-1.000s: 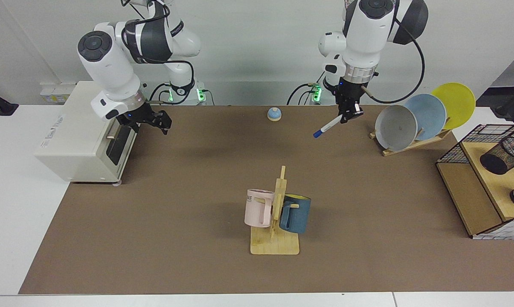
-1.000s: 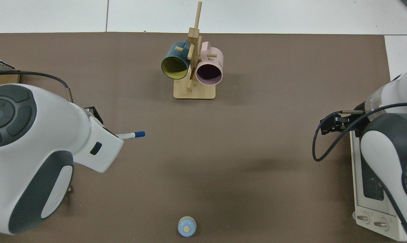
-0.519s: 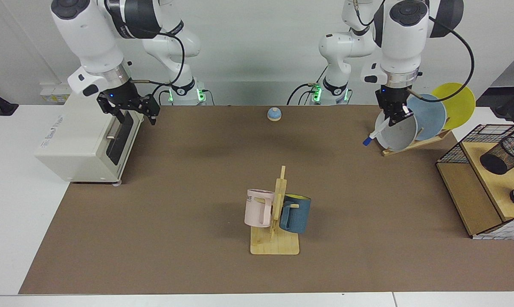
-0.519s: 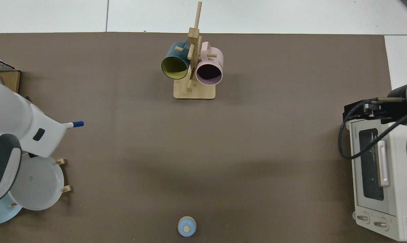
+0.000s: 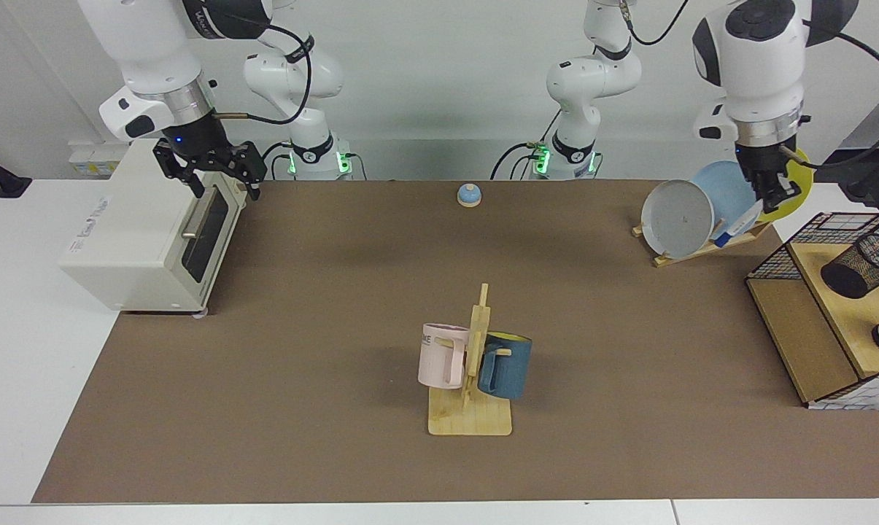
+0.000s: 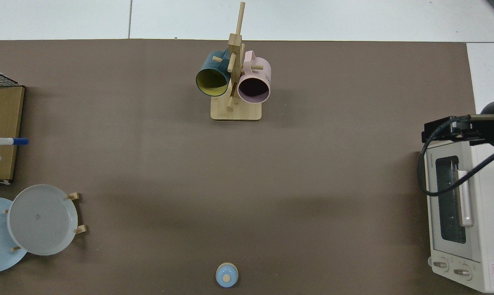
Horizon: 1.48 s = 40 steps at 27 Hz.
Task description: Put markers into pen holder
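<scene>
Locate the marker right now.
Facing view, far right: marker hangs tilted in the left gripper, before the plate rack, short of the pen holder.

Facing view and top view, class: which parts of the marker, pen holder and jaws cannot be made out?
- Marker: in the facing view it overlaps the plates; the top view's edge cuts its body.
- Pen holder: the frame edge crops its mouth in the facing view; absent from the top view.
- Left gripper: outside the top view.
- Right gripper: its jaws are blocked by wrist and cable in the top view.
</scene>
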Each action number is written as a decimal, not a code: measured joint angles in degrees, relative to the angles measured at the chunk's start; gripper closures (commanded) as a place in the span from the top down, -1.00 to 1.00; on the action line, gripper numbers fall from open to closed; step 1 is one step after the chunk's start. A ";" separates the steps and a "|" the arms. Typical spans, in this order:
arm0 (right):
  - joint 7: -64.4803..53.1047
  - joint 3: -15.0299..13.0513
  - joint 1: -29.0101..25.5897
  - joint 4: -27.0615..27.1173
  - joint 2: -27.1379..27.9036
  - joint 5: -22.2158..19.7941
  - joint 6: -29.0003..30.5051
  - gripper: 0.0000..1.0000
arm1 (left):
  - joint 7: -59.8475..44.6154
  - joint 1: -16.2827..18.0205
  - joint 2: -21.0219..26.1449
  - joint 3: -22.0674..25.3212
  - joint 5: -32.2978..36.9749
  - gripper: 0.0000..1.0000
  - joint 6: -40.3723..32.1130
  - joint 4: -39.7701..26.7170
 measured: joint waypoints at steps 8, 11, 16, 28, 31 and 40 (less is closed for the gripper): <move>0.00 -0.02 0.00 0.00 0.00 0.00 0.00 1.00 | 14.11 9.35 1.05 0.26 1.74 -1.00 10.89 1.16; 0.00 -0.02 0.00 0.00 0.00 0.00 0.00 1.00 | 16.51 10.10 1.98 0.26 3.72 -1.00 12.45 2.70; 0.00 -0.02 0.00 0.00 0.00 0.00 0.00 1.00 | 19.79 11.67 3.27 0.19 8.33 -1.00 16.08 4.67; 0.00 -0.02 0.00 0.00 0.00 0.00 0.00 1.00 | 32.83 19.13 5.92 0.24 9.18 -1.00 25.62 6.96; 0.00 -0.02 0.00 0.00 0.00 0.00 0.00 1.00 | 34.23 20.09 6.62 0.25 9.18 -1.00 26.72 7.49; 0.00 -0.02 0.00 -0.04 0.00 0.00 0.00 1.00 | 38.32 21.39 8.01 0.23 9.12 -1.00 27.20 7.58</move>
